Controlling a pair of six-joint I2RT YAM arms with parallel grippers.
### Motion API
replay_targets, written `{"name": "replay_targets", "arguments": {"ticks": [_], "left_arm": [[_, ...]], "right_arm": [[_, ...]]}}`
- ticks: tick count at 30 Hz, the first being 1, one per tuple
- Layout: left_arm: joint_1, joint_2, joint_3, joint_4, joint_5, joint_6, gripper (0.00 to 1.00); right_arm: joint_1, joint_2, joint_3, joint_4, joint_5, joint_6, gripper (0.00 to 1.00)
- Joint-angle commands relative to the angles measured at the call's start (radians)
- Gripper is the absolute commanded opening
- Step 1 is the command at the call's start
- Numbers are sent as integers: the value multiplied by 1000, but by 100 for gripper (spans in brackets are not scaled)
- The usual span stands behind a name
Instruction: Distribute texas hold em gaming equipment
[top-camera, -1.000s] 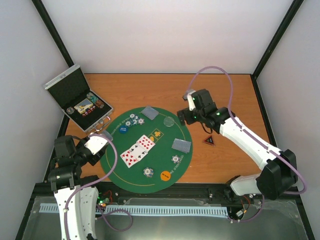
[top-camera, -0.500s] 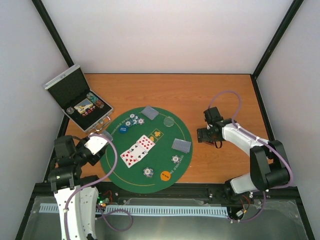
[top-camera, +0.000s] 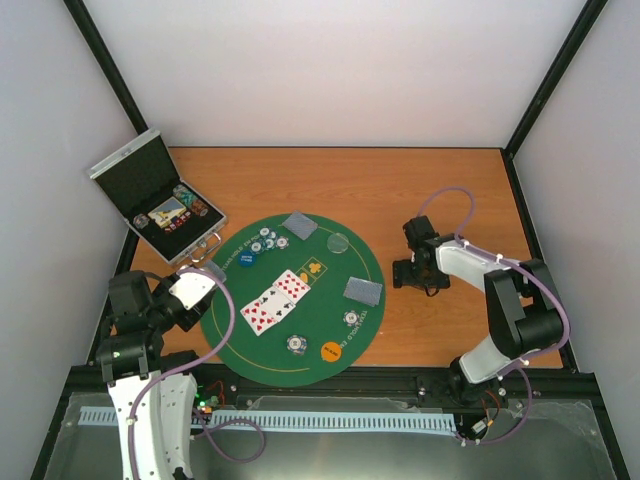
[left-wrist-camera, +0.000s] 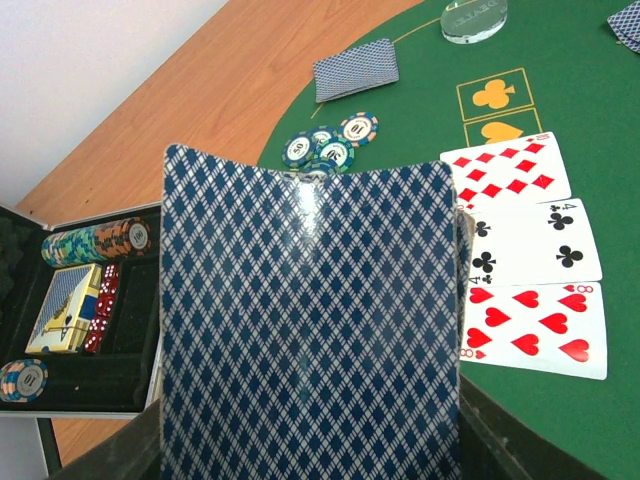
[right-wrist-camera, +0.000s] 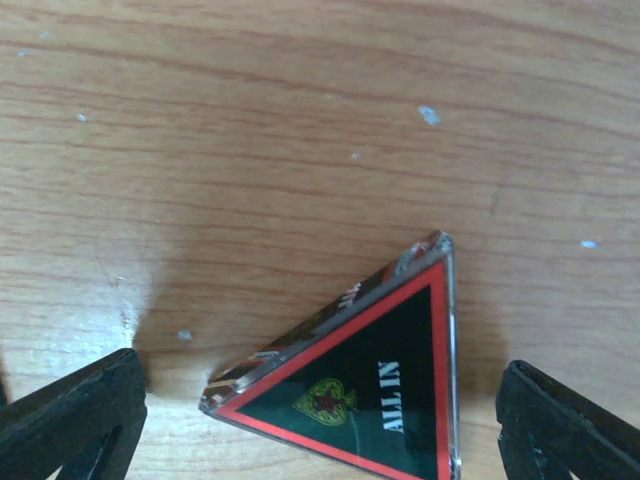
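Observation:
My left gripper (top-camera: 196, 288) is shut on a deck of playing cards (left-wrist-camera: 310, 320), whose blue diamond back fills the left wrist view. It hovers at the green mat's (top-camera: 330, 275) left edge. Face-up cards (top-camera: 275, 300) lie mid-mat, with poker chips (top-camera: 268, 240), a blue disc (top-camera: 246, 259), a clear disc (top-camera: 340, 241) and an orange disc (top-camera: 331, 351) around them. Face-down card piles (top-camera: 299, 225) (top-camera: 363, 291) lie on the mat. My right gripper (top-camera: 414, 274) is open, low over the wood right of the mat. The black triangle marker (right-wrist-camera: 370, 370) lies flat between its fingers (right-wrist-camera: 70, 420), apart from both.
The open silver case (top-camera: 160, 205) sits at the table's far left corner with chip stacks, dice and a card box (left-wrist-camera: 62, 308) inside. Bare wood (top-camera: 450, 190) stretches behind and right of the mat. Black frame posts stand at the corners.
My right arm swung from above the mat's far right edge down onto the wood and now straddles the triangle marker. The left arm and its deck have not moved.

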Motion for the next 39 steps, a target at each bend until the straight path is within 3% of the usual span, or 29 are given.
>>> {"name": "replay_targets", "arguments": {"ticks": [1,12,27,32,34,37,39], "left_arm": [[-6,-8,9,23,19,14,51],[-10,-3,7,24,17,14,51],[-11,0,8,23,17,14,51],[-11,1,6,23,16,14,51],[-10,1,6,23,15,14,51],[-11,1,6,23,15,15,51],[-10,0,6,24,15,14,51]], "right_arm": [[-10,39,24,-40,28,31,94],[-11,21,5,-24,28,35,87],[-10,-55,29,-18,43,40,63],[-11,-69,49,-32,20,27,61],[-11,-78,56,-38,14,24,62],[-11,-82,60,-56,32,26,82],[-13,-81,46,-57,51,27,88]]}}
